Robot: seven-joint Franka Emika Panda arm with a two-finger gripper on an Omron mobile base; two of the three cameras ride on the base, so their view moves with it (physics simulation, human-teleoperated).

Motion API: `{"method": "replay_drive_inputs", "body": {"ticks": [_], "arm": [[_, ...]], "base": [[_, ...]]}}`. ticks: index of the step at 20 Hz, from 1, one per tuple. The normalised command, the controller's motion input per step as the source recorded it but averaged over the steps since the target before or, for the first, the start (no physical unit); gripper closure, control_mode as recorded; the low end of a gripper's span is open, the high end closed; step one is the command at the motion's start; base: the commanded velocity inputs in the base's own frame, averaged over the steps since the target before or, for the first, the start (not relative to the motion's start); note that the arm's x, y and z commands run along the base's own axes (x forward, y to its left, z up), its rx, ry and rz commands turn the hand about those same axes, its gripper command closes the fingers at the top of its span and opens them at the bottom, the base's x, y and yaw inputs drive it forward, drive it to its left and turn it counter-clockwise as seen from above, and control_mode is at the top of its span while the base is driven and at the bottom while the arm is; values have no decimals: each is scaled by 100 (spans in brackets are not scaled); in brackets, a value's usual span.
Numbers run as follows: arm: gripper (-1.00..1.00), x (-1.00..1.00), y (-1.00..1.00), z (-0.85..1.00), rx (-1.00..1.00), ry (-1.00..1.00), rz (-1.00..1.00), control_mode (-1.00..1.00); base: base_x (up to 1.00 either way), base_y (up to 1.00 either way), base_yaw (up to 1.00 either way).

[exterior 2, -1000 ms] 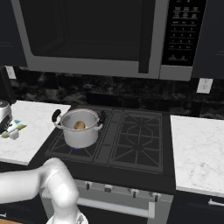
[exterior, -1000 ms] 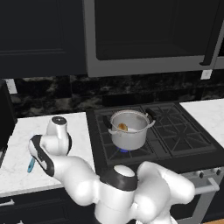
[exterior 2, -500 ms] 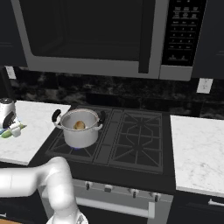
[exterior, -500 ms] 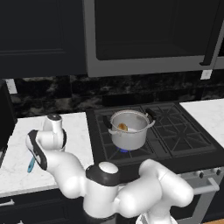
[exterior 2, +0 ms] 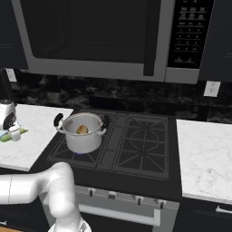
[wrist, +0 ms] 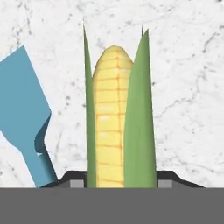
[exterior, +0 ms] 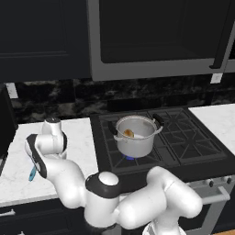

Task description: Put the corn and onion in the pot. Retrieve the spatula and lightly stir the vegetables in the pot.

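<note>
Corn being picked up, onion already potted.

The corn [wrist: 117, 127] lies on the table [wrist: 183, 65] right under the gripper [wrist: 114, 183], between its tips; whether they grip it, I cannot tell. Spatula [wrist: 24, 127] waits just beside. Onion [exterior 2: 82, 130] sits in the pot [exterior 2: 82, 138], well off.

Light is even and flat, with no clear source. The white tabletop [wrist: 183, 65] reads bright; cabinets and the microwave [exterior 2: 95, 36] at 12 o'clock stay dim. The pot [exterior: 134, 136] carries soft sheen, no harsh glare. Shadows are faint. Edges look slightly jagged and soft, without distortion.
</note>
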Motion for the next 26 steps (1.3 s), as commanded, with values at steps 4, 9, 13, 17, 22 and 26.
{"method": "replay_drive_inputs", "body": {"ticks": [4, 9, 13, 17, 22, 26], "arm": [[100, -93, -51, -3, 1, -5, 0, -100], [100, -100, -87, 39, 0, -25, 0, -100], [100, -78, -93, 95, 5, -19, 4, -100], [100, -54, -89, 100, 28, -2, 3, -100], [100, -58, -91, 100, 47, 0, 0, -100], [100, -24, -99, 100, 56, 9, -3, -100]], "base": [[0, 0, 0], [0, 0, 0], [0, 0, 0], [0, 0, 0], [0, 0, 0], [0, 0, 0]]}}
